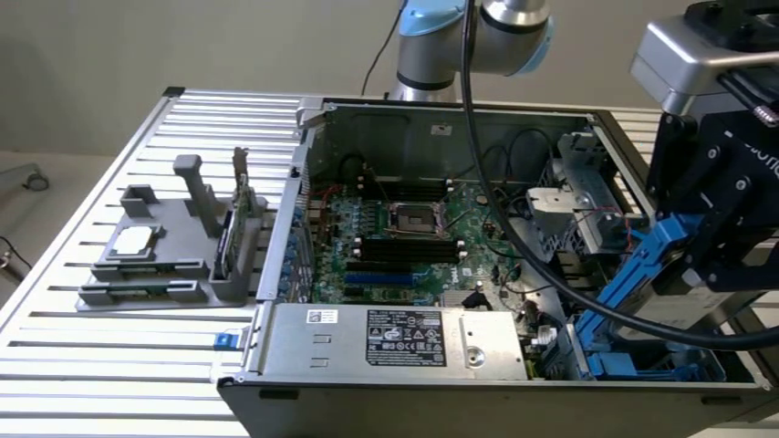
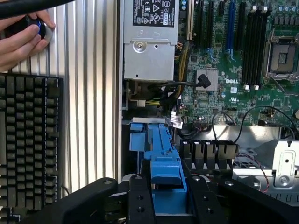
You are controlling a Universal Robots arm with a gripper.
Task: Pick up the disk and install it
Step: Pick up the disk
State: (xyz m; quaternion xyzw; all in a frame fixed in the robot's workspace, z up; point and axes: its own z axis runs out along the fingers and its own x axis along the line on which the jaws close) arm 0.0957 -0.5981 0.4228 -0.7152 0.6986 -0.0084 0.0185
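Note:
My gripper (image 1: 667, 266) is shut on the disk (image 1: 636, 274), which I see edge-on as a long blue carrier rail slanting down into the open computer case (image 1: 365, 388). In the wrist view the disk's blue carrier (image 2: 164, 158) stands between my two black fingers (image 2: 140, 198), and the gripper (image 2: 166, 200) clamps it from both sides. Its lower end reaches the drive bay (image 1: 633, 370) at the case's front corner on the exterior view's right. The silver face of the drive is hidden from the wrist camera only.
The motherboard (image 1: 408, 233) and silver power supply (image 1: 389, 339) lie inside the case. A grey fixture (image 1: 164, 255) holding a silver chip stands at the exterior view's left. A black keyboard (image 2: 28, 140) and a person's hand (image 2: 21, 39) on a dark knob lie beside the case. Black cable (image 1: 535, 265) drapes across the case.

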